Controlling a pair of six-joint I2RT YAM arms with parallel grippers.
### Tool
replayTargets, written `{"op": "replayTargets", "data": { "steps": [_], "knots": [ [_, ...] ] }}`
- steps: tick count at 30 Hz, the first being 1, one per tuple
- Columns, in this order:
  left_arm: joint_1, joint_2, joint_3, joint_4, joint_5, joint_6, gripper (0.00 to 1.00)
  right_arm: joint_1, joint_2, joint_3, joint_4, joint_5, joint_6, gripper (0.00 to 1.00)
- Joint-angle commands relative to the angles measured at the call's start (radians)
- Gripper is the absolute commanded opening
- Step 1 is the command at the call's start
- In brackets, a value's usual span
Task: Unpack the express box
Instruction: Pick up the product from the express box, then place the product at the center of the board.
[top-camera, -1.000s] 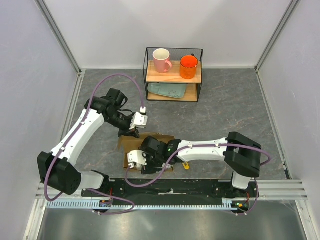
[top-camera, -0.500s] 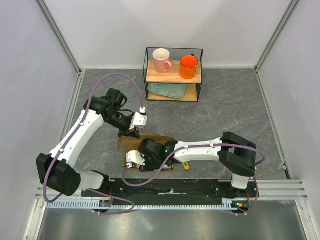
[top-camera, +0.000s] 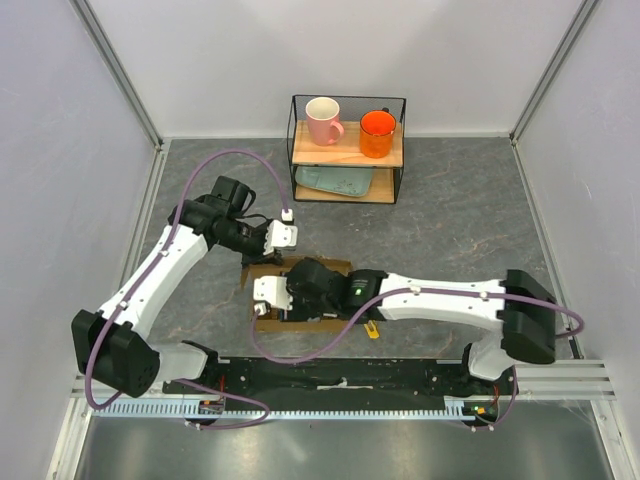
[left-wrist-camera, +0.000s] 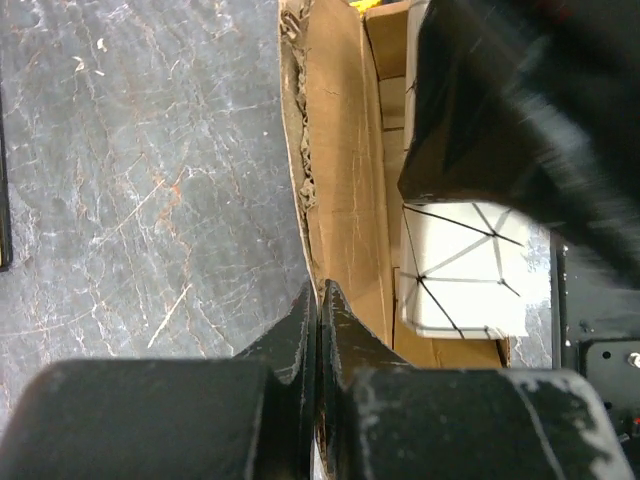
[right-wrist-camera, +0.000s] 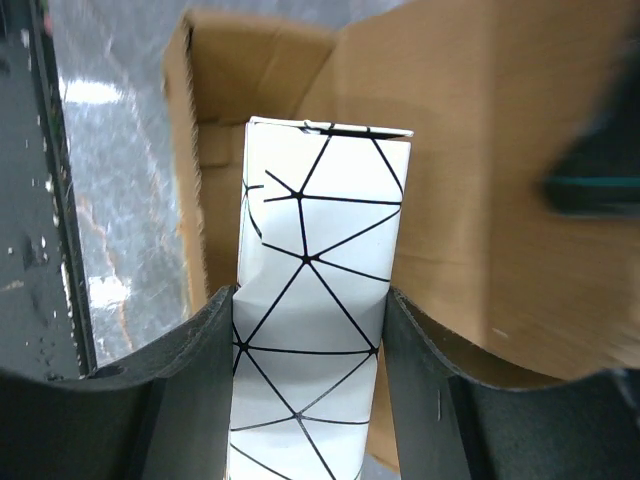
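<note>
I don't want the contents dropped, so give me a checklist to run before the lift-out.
1. Flat brown cardboard parcel open: ok.
2. White black-lined box exposed inside it: ok.
3. Right gripper straddling that box, touching both sides: ok.
4. Left gripper shut at the parcel's flap edge: ok; real grip on it: cannot tell.
5. Box free of the parcel's walls: cannot tell.

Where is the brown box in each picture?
Top external: the brown box lies just below the middle, partly covered.
Left wrist: the brown box runs down the middle, opened.
Right wrist: the brown box fills the top and right.
Landmark: the white box with black lines sits inside it. It is at the right in the left wrist view and in the centre in the right wrist view. It is hidden in the top view.
</note>
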Motion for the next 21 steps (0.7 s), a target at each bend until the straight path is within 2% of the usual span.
{"op": "replayTargets", "data": {
  "steps": [1,8,13,16,21],
  "knots": [
    [-0.008,-0.005,-0.02,0.131,-0.064,-0.103,0.02,0.002,-0.138,0.071,0.033,0.098,0.0,0.27],
    [-0.01,-0.002,-0.037,0.177,-0.168,-0.157,0.02,-0.002,-0.351,-0.064,0.009,0.276,0.117,0.29],
    [-0.008,-0.033,-0.085,0.251,-0.25,-0.186,0.02,-0.013,-0.487,-0.214,-0.039,0.511,0.305,0.3],
    [-0.008,-0.044,-0.071,0.292,-0.245,-0.237,0.02,-0.047,-0.553,-0.266,-0.073,0.632,0.411,0.3],
    [-0.014,-0.07,-0.04,0.37,-0.221,-0.307,0.02,-0.198,-0.542,-0.309,-0.106,0.666,0.54,0.31]
  ]
}}
